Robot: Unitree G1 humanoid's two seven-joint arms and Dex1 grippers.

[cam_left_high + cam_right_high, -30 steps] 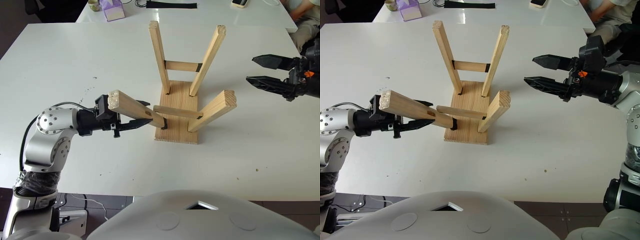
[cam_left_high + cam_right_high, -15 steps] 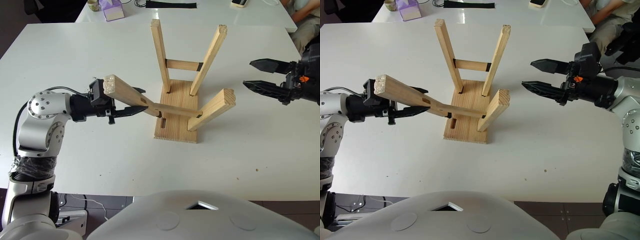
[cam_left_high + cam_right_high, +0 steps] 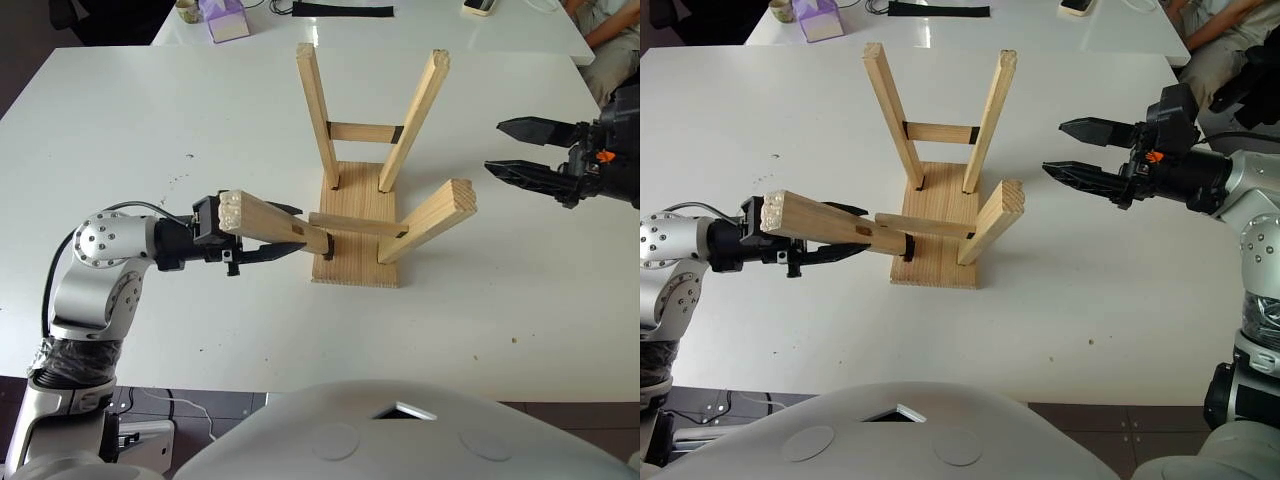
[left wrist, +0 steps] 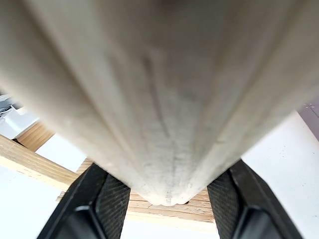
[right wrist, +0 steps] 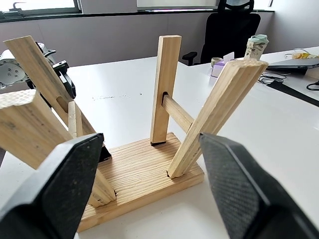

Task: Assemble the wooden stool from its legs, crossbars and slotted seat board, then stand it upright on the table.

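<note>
On the white table [image 3: 200, 110], at its middle, the seat board [image 3: 358, 258] lies flat. Two legs stand in its far slots: the far-left leg [image 3: 318, 115] leans slightly left at the top and the far-right leg [image 3: 415, 120] leans right. A crossbar [image 3: 362, 131] joins them about halfway up. At the board's near-right corner a third leg [image 3: 428, 220] tilts strongly outward to the right. A second crossbar [image 3: 355, 224] runs from it, nearly level, to the fourth leg [image 3: 272, 224].

That fourth leg stands up at a slant, its free end pointing left and its other end down at the board's near-left corner. I cannot tell whether that end sits in the slot. The left gripper [image 3: 285, 232] holds this leg, one finger on either side, and the wrist view shows the pads [image 4: 112, 199] pressed against the wood.

Right of the stool, well apart from it, the right gripper [image 3: 492, 146] hangs above the table. Its fingers are spread wide, holding nothing and pointing toward the legs.

Behind, on another table, stands a box [image 3: 222, 18].
</note>
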